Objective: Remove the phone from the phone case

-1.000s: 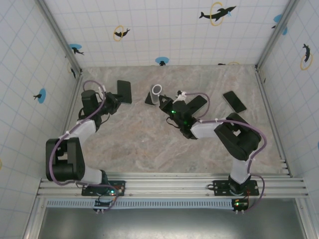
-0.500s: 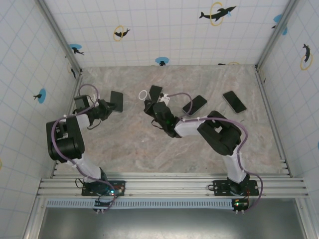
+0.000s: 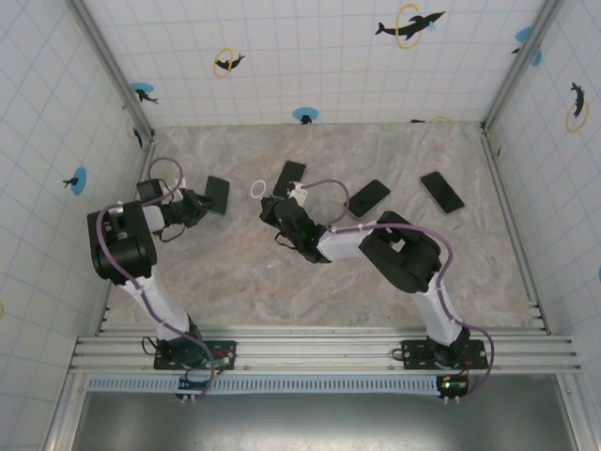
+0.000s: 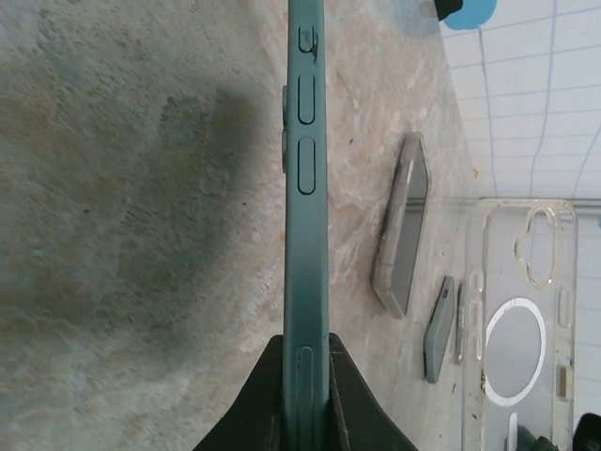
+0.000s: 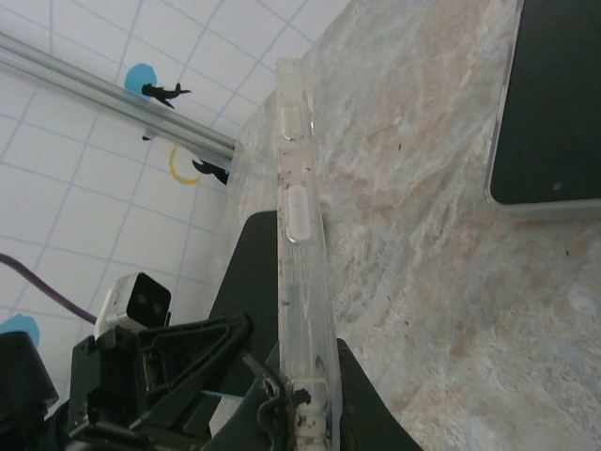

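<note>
Phone (image 4: 305, 235) and phone case (image 5: 299, 244) sit in separate grips over the marbled table (image 3: 376, 150), no longer joined. The left hand (image 3: 203, 201) is clamped shut on one end of the dark teal phone, holding it edge-on close to the left wall. The right hand (image 3: 279, 209) is pinched shut on the clear case, which is empty, its white ring showing near the phone with a strip of bare table between the two.

Over the past second the right arm has swung leftward across the table, carrying the case away from the three other handsets (image 3: 368, 197) lying toward the back. The left arm has folded in toward the wall with the phone.

With the phone bare and the case hollow, the removal itself appears complete. What seems to remain is setting both pieces down without letting them knock together, since the case now hangs closer to the phone than it did.
</note>
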